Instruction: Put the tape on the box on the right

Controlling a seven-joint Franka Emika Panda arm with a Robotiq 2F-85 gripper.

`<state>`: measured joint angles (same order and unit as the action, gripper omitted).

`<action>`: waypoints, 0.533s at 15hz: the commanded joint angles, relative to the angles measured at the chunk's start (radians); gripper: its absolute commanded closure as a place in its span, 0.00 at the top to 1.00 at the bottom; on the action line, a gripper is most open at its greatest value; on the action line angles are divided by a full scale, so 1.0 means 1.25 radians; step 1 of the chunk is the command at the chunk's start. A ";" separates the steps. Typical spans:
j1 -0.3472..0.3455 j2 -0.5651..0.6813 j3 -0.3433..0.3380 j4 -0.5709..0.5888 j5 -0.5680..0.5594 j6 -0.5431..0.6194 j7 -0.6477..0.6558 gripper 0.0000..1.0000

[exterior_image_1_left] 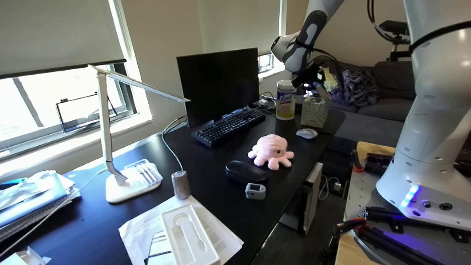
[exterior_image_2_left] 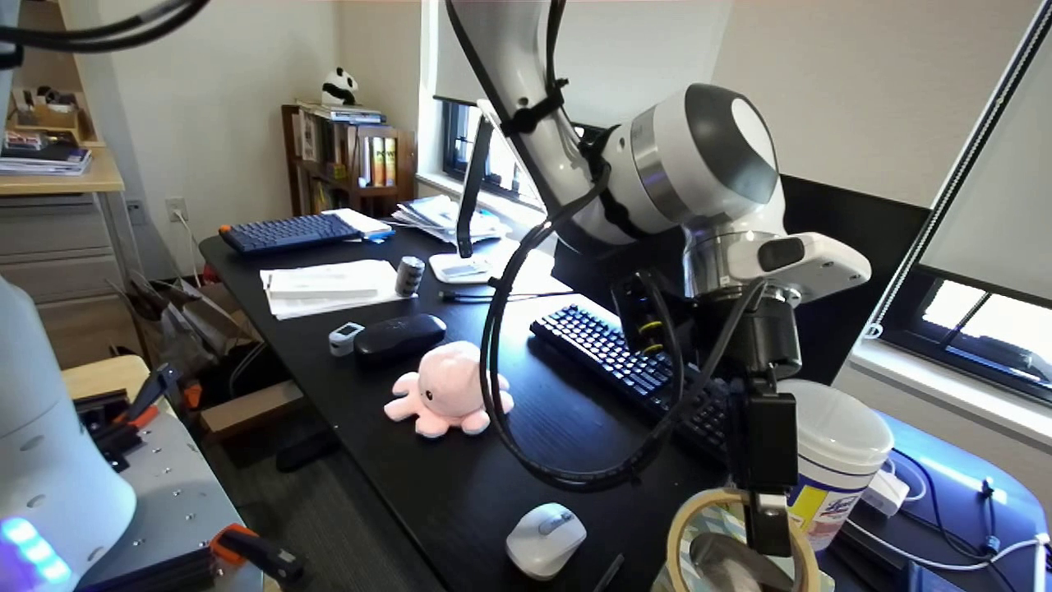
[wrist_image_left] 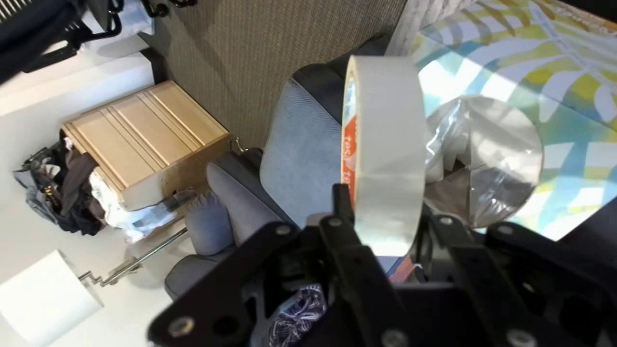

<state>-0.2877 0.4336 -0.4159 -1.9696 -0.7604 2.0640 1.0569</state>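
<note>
One gripper is clamped on the tape, which stands on edge close to the top of the box; contact cannot be confirmed. Placement appears to be the step in hand. Next: center the tape over the box, lower until supported, then release. Maintain clearance from the canister just beside the box; the plush toy sits farther from the box.

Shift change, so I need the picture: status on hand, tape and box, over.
Hand closed on tape. Tape held close to patterned tissue box, contact unclear. Lysol tub beside the box, possible snag.
</note>
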 commanded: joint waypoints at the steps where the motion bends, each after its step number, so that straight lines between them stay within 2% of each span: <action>1: 0.018 0.057 -0.004 0.075 -0.022 -0.070 0.051 0.07; 5: 0.024 0.103 0.004 0.124 -0.027 -0.114 0.045 0.07; 8: 0.031 0.142 0.010 0.138 -0.078 -0.121 0.024 0.07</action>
<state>-0.2600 0.5533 -0.4090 -1.8373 -0.7952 1.9522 1.0998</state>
